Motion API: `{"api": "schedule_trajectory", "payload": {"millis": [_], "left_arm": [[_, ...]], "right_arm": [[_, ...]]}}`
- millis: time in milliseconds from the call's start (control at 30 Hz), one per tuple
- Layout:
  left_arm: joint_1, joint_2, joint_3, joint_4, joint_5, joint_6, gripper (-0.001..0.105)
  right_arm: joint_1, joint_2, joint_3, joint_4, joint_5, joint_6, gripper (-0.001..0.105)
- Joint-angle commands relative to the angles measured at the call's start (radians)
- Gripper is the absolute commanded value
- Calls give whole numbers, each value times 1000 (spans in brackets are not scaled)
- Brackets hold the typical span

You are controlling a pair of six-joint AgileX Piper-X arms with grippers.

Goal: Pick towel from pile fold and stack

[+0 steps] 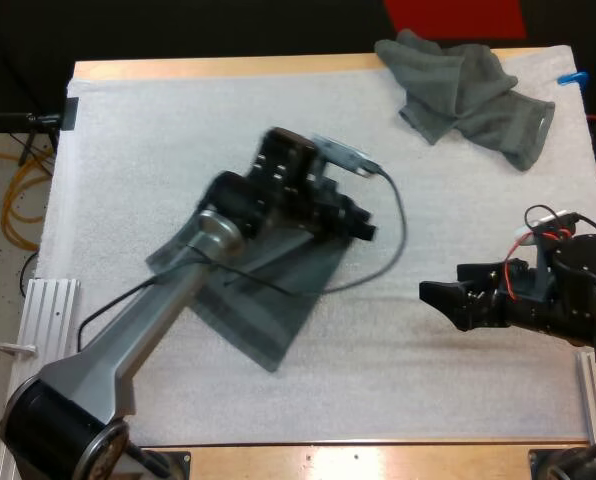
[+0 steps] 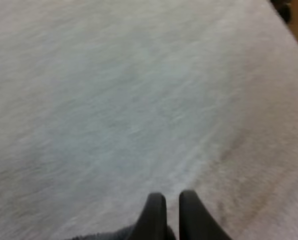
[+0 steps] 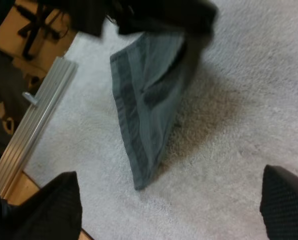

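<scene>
The pale wooden desk (image 1: 358,462) shows nearest as a smooth strip beside the white, finely pebbled foam mat (image 1: 128,160) that covers it. A long, straight, ribbed aluminium rail (image 1: 48,305) lies along the mat's left side.

On the right, the right tool (image 1: 433,297) sits over bare mat. Its two blunt black fingers (image 3: 49,205), rough in texture, are spread wide and released, pressing on nothing. It points toward the middle of the mat.

In the middle is the dark grey-green woven towel with a darker band along its hem (image 1: 268,310). From above it reads as a rough, slanted rectangle under the left arm. The right wrist view shows it hanging as a tapering sheet with soft creases. Its lowest corner touches the mat and a shadow falls beside it.

The left tool (image 1: 368,228) is clenched on the upper part of this towel. In the left wrist view its slim, smooth black fingers (image 2: 156,215) stand almost together, with soft dark cloth bunched at their base and plain mat beyond.

Farthest off, at the mat's far right corner, lies a crumpled dark grey-green towel heap (image 1: 468,90). It is lumpy and thickly folded, with one end trailing toward the right edge. It is well apart from the held towel.
</scene>
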Motion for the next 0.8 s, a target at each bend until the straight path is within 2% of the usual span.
{"api": "schedule_trajectory", "payload": {"millis": [0,133,233,400,467,533,700,767], "left_arm": [[-22,-11,-5,-49,24,-11,0],[-49,-11,-13,-133,19,-11,5],[-44,-11,-40,-184,19,-11,24],[-15,-11,-91,-224,24,-7,84],[2,-14,-119,-180,42,32,90],[17,-22,-147,-103,16,118,89],[63,-70,-164,131,-355,386,83],[89,-78,-164,206,-431,429,83]], "right_arm": [[-1,-13,-9,6,15,1,71],[-1,-22,-9,47,32,1,71],[-1,-22,-9,74,32,1,71],[-1,-22,-9,76,32,20,71],[-1,-22,-9,76,22,42,71],[-1,-22,-9,85,-3,46,71],[-1,-22,-1,114,-7,46,71],[5,-19,12,114,-16,47,71]]}}
